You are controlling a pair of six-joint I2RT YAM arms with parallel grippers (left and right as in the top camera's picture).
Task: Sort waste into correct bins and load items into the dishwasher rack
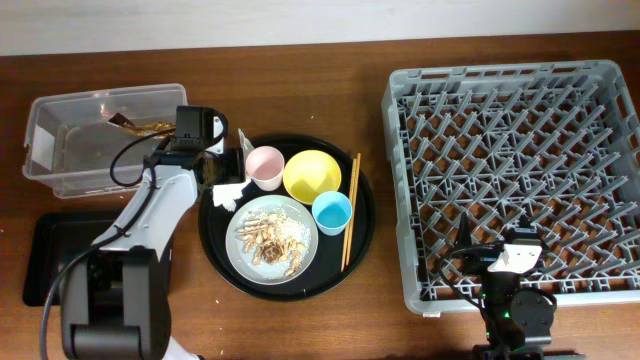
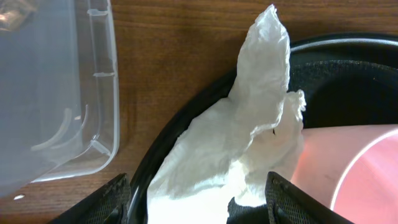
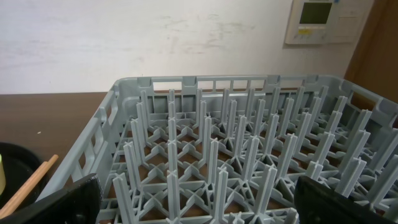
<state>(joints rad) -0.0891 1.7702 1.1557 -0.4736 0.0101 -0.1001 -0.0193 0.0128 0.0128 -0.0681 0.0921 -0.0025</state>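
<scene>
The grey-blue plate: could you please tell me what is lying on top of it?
Beige-brown food scraps with rice-like crumbs lie on the plate, nothing else. The surface beneath them is hidden.

1. Looks like a robotics lab or test room, set up as a dish-clearing station.
2. Centres on a brown wooden tabletop (image 1: 300, 335) bearing a grey crate-style dishwasher rack (image 1: 515, 170).
3. Shows a bare, scuffed white wall (image 3: 124, 43) behind the rack, with a white control panel (image 3: 314, 22) high to its right, beside brown door woodwork (image 3: 379, 43).
4. Has one robot arm (image 1: 150, 215) left of the rack and another (image 1: 515, 300) at its near edge, cables loose.
5. Includes a round black tray (image 1: 358, 245) left of the rack, carrying a yellow bowl (image 1: 312, 175) and a plate (image 1: 240, 250) of food scraps (image 1: 268, 235).
</scene>
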